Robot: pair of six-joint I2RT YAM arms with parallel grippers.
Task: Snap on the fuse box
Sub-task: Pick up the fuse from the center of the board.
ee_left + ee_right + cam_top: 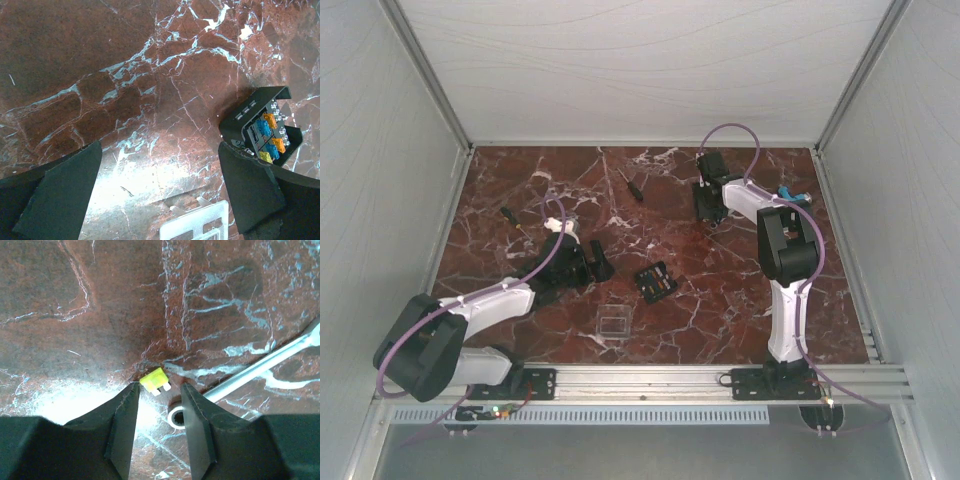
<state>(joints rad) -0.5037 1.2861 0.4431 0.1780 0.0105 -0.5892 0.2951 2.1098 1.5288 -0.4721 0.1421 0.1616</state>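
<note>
The fuse box (656, 282) is a small black square box lying on the marble table (720, 300) near the middle. In the left wrist view it (265, 132) shows blue, orange and yellow fuses in its face, just beyond my right fingertip. My left gripper (594, 262) is open and empty, to the left of the box, its jaws wide apart (160, 200). The clear lid (612, 322) lies flat in front of the box and shows below the left jaws (197, 225). My right gripper (712, 212) is at the back, right of the middle, open with a narrow gap (159, 390), holding nothing.
A loose yellow fuse (154, 380) lies on the table just past the right fingertips, beside the ring end of a metal wrench (250, 372). Two black screwdrivers (632, 184) (510, 215) lie at the back. A blue object (795, 196) sits by the right arm. White walls enclose the table.
</note>
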